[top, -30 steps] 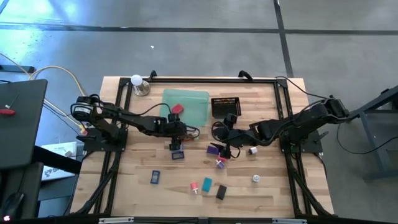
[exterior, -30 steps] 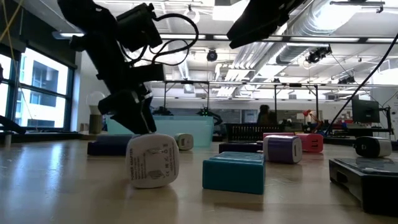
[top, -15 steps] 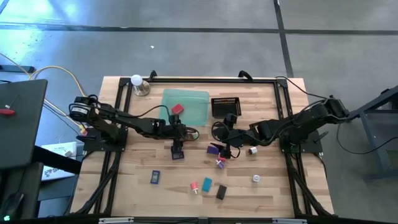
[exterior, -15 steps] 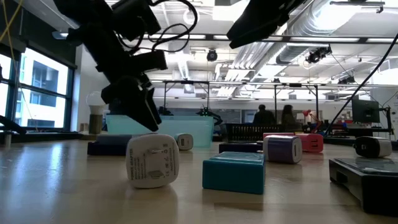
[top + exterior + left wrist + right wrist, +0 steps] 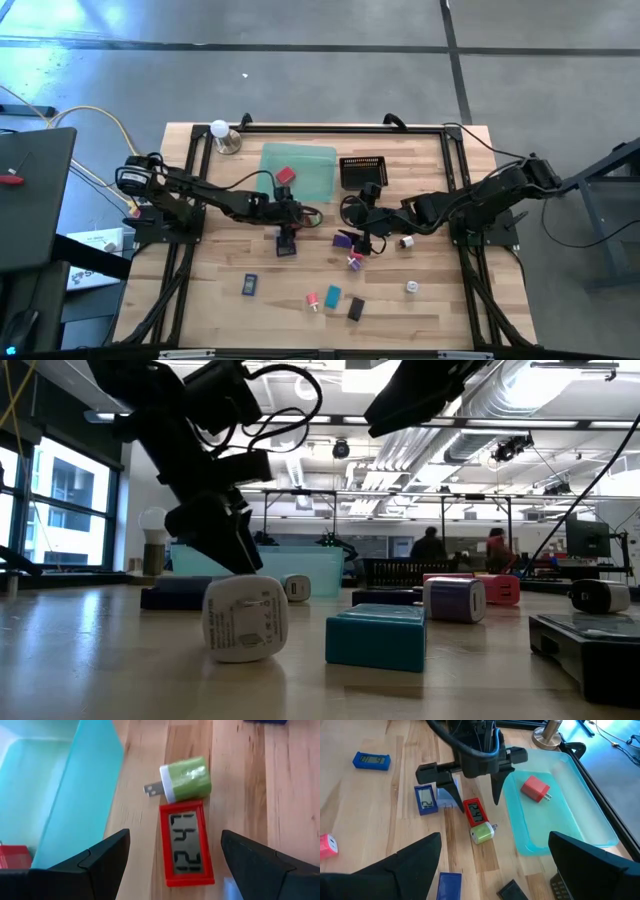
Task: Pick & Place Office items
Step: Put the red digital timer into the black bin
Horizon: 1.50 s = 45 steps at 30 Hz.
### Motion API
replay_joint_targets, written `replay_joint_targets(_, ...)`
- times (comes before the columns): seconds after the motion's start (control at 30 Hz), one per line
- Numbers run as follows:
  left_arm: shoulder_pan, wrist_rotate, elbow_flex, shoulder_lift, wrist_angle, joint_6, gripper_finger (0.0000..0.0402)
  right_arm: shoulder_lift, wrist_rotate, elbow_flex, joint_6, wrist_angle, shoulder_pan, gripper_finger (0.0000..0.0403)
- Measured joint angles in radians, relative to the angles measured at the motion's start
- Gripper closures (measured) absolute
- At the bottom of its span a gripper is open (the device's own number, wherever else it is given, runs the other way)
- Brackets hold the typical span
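My left gripper (image 5: 175,865) hangs open just above a red clock (image 5: 186,842), one finger on either side of it and clear of it. A green charger plug (image 5: 186,785) lies on the wood at the clock's far end, next to the translucent green tray (image 5: 55,795). The tray holds a red charger (image 5: 536,788). A blue clock (image 5: 426,800) lies beside the left gripper (image 5: 472,795). My right gripper (image 5: 495,870) waits open above the table's middle (image 5: 362,232), with nothing between its fingers.
A black mesh basket (image 5: 363,172) stands right of the tray. Loose items lie nearer the front: a blue one (image 5: 249,285), a pink one (image 5: 312,299), a teal block (image 5: 333,295), a black one (image 5: 355,309), white chargers (image 5: 411,287) and a purple one (image 5: 343,240). A lamp (image 5: 222,133) stands at the far left.
My left gripper has turned a little above the red clock and stays open. Nothing on the table has moved.
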Motion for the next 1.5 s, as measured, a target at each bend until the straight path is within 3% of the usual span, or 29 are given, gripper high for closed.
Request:
replay_joint_targets(0.4,0.031,0.090,0.001,0.066,0.020,-0.056,0.0107,0.000,0.000,0.000,0.001,-0.001,0.000,0.0045)
replay_joint_targets(0.73,0.061,0.150,0.004,0.096,0.015,-0.110,0.0184,0.000,0.000,0.000,-0.001,-0.001,0.000,0.0045)
replay_joint_targets(0.97,0.060,0.153,0.003,0.097,0.014,-0.115,0.0264,0.000,-0.001,0.000,0.003,0.007,0.000,0.0045)
replay_joint_targets(1.33,0.051,0.143,-0.003,0.055,-0.002,-0.108,0.0264,0.000,-0.158,0.000,0.008,0.007,0.000,0.0045)
replay_joint_targets(1.5,0.049,0.138,-0.003,-0.027,0.009,-0.108,0.0264,0.000,-0.159,0.000,0.025,0.007,0.000,0.0045)
